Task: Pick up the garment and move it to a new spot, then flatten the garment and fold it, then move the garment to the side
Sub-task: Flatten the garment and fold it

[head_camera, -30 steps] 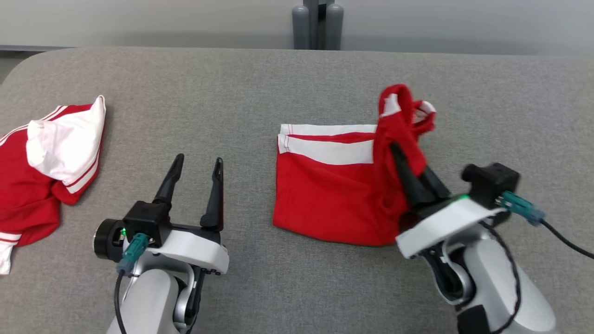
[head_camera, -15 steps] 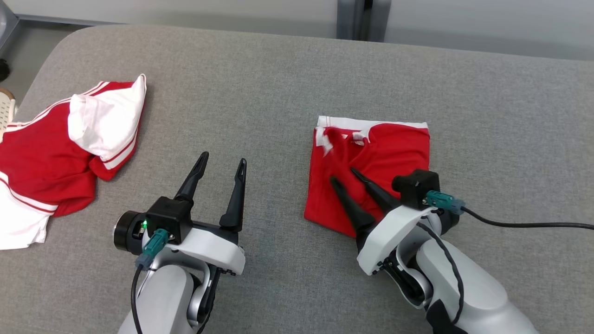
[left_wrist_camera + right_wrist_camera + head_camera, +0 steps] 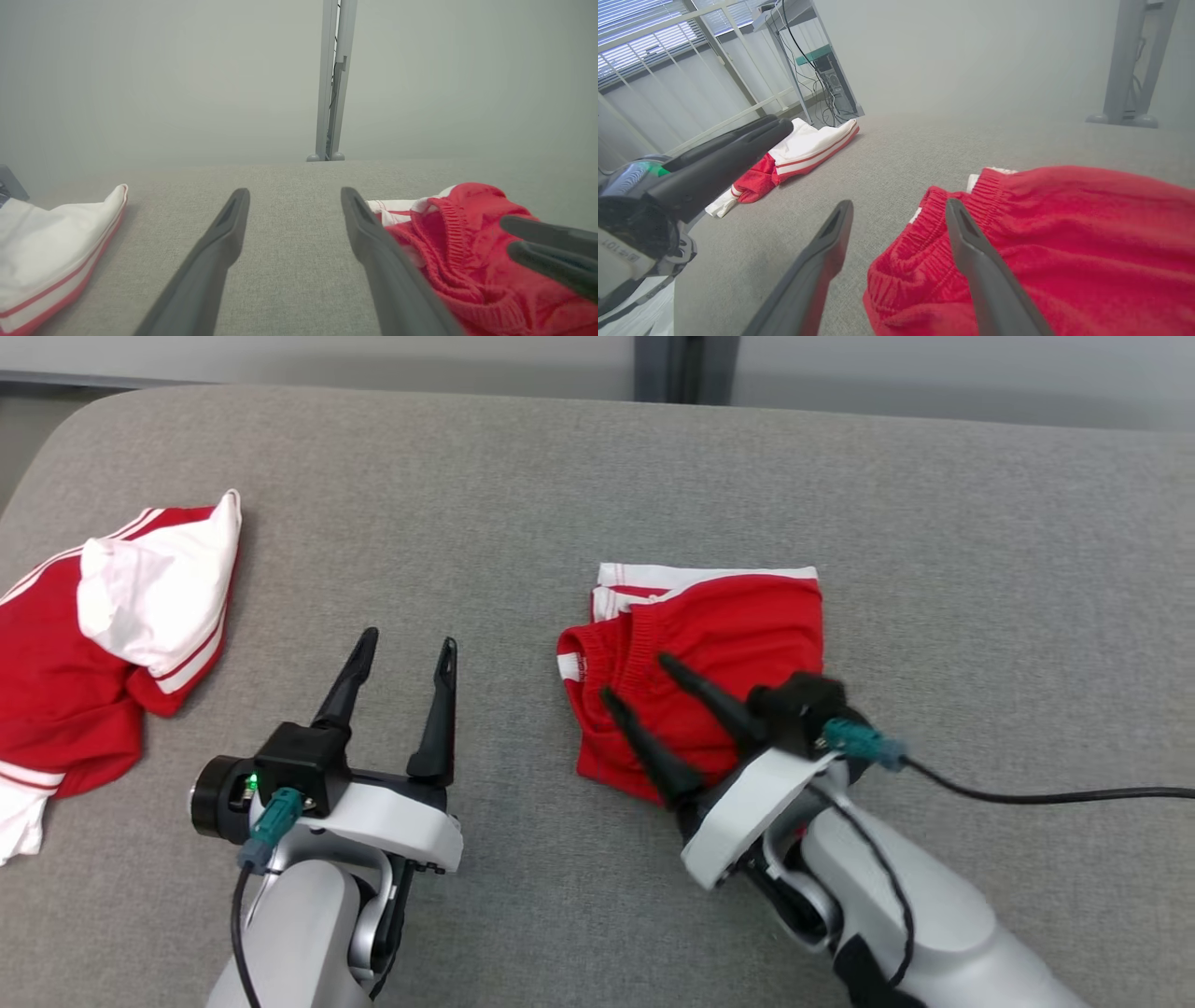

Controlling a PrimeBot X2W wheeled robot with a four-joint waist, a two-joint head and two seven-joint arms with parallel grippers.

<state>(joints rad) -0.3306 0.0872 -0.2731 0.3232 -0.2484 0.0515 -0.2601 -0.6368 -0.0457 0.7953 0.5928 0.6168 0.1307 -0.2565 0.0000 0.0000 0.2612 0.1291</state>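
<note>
Garment (image 3: 738, 635) folded on table (image 3: 560, 476), right gripper (image 3: 635, 677) wide, empty, over its left edge, left gripper (image 3: 409, 638) wide, second garment (image 3: 93, 653) at left.

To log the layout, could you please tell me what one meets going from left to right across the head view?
Crumpled red-and-white garment → left gripper → folded red garment → black cable.
</note>
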